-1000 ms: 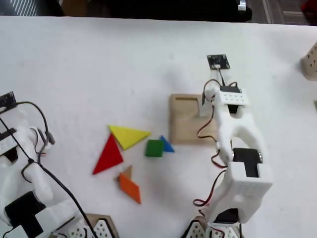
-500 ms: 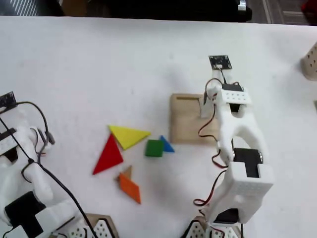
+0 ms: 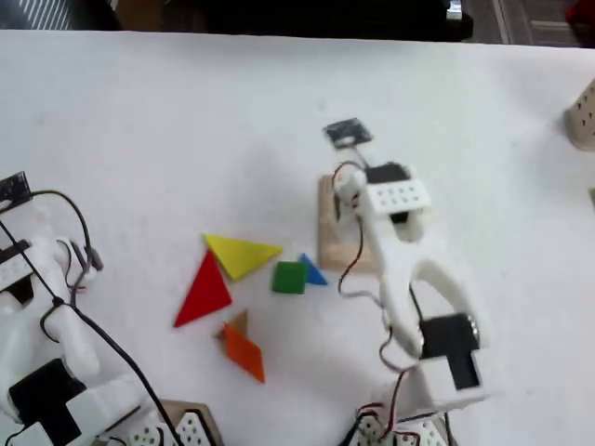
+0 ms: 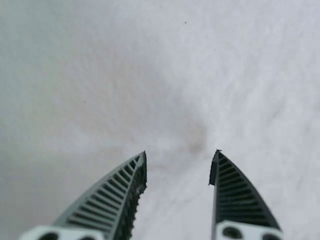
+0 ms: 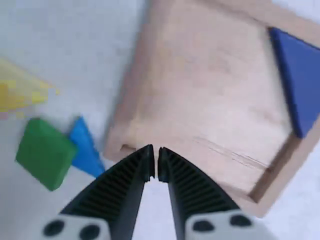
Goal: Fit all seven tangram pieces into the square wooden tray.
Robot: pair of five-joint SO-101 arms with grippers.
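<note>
The right pincer (image 5: 155, 162) hangs over the square wooden tray (image 5: 200, 100), tips together on nothing. A dark blue triangle (image 5: 297, 85) lies in the tray, with a green square (image 5: 42, 152) and a small blue triangle (image 5: 85, 150) just outside it. The left pincer (image 4: 180, 160) stands apart above the white counter (image 4: 150, 75).

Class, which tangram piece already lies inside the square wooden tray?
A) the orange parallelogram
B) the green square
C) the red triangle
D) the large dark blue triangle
D: the right wrist view shows the large dark blue triangle lying flat on the floor of the square wooden tray, inside its rim.
</note>
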